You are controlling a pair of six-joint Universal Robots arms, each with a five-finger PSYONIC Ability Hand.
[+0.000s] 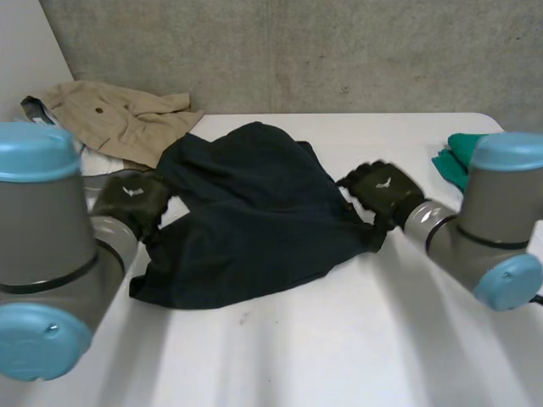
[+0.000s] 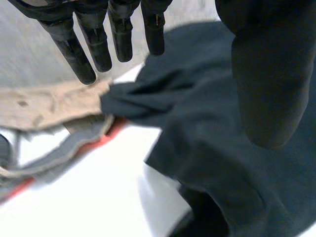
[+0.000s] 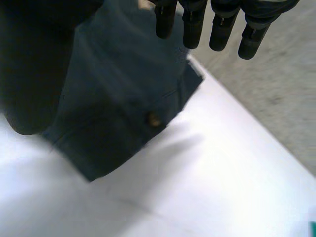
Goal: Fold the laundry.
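Note:
A dark navy garment point(image 1: 254, 212) lies crumpled in the middle of the white table point(image 1: 339, 339). My left hand point(image 1: 131, 203) is at its left edge, just above the cloth. In the left wrist view its fingers point(image 2: 94, 44) are straight and its thumb stands apart over the navy garment point(image 2: 207, 148), holding nothing. My right hand point(image 1: 382, 193) is at the garment's right edge. Its fingers point(image 3: 197, 24) are straight too, above a corner of the garment point(image 3: 118, 113) that carries a small button point(image 3: 154, 118).
A beige garment point(image 1: 119, 119) lies at the back left, touching the navy one; under it, beside my left hand, a grey and red item point(image 2: 64, 153) shows. A green cloth point(image 1: 458, 157) sits at the right edge. A concrete wall stands behind.

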